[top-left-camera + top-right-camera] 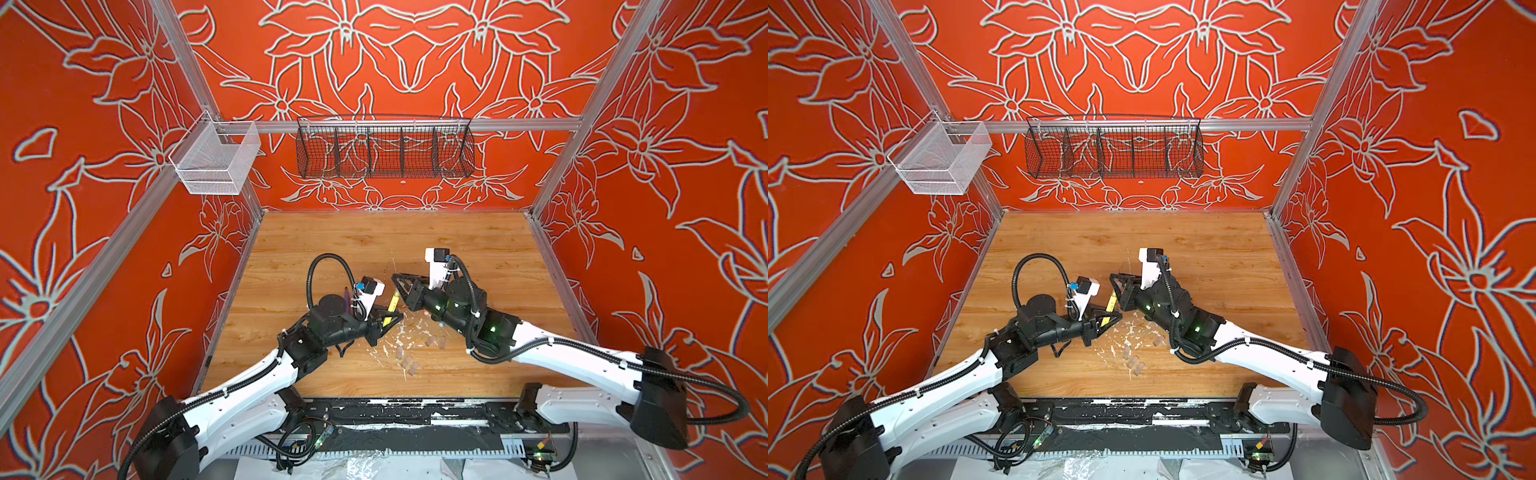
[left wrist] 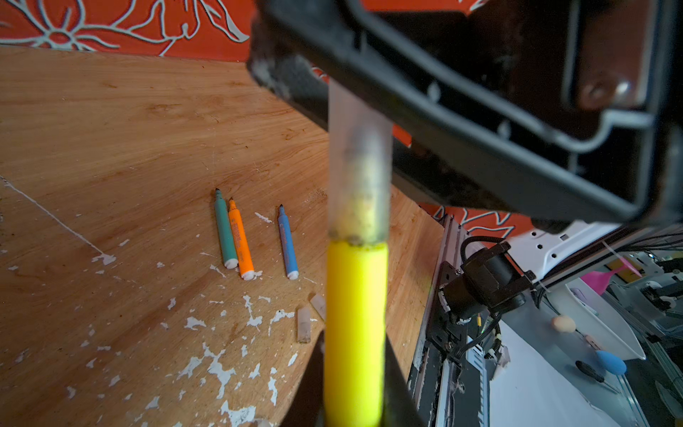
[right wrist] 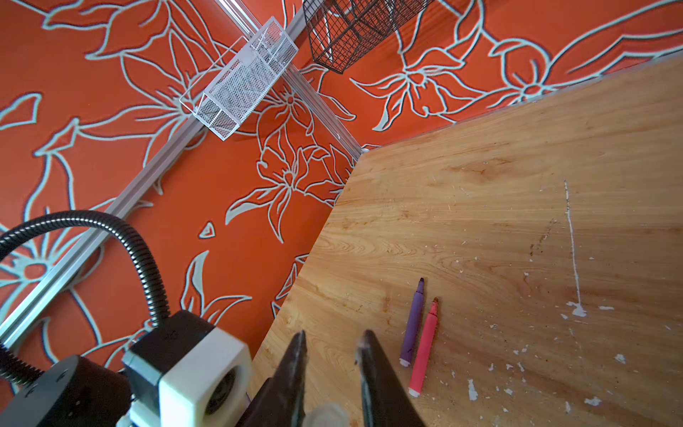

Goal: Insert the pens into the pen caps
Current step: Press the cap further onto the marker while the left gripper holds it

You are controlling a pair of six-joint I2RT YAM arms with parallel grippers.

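left gripper [image 1: 390, 322]: closed on the slim yellow marker pen [image 2: 354, 314], clamped around the lower barrel, so it's held up off the table

yellow marker pen: tilted, tip end aimed across at the right gripper; seen in both top views over the middle of the wooden table [image 1: 374, 241]

cap on it: a cloudy clear plastic cap [image 2: 360, 166] is seated over the tip end, right down to where the yellow barrel starts; its far end is hidden behind a black finger of the right gripper

right gripper [image 3: 332, 340]: fingers are set a little apart, and a pale round end that looks like the cap is seen between them, back near the palm; whether it's actually pinched can't be told tbh

green pen [image 2: 225, 233] + orange pen [image 2: 240, 244]: laid flat on the table, touching side by side, tips bare

blue pen [image 2: 287, 244]: flat on the table just beside those two, a small gap kept, tip bare too

purple pen [image 3: 413, 321] + pink pen [image 3: 425, 347]: laid side by side on the table near the left arm, both uncapped

loose clear caps [image 1: 412, 369]: a handful scattered on the table between the two arms, toward the front edge; one [image 2: 303, 325] is seen lying near the blue pen's white end

white flecks [image 2: 218, 366]: chipped patches all over the table surface around the caps

white mesh basket [image 1: 216, 160]: hung on the rail in the back left corner

black wire basket [image 1: 384, 151]: hung along the back rail
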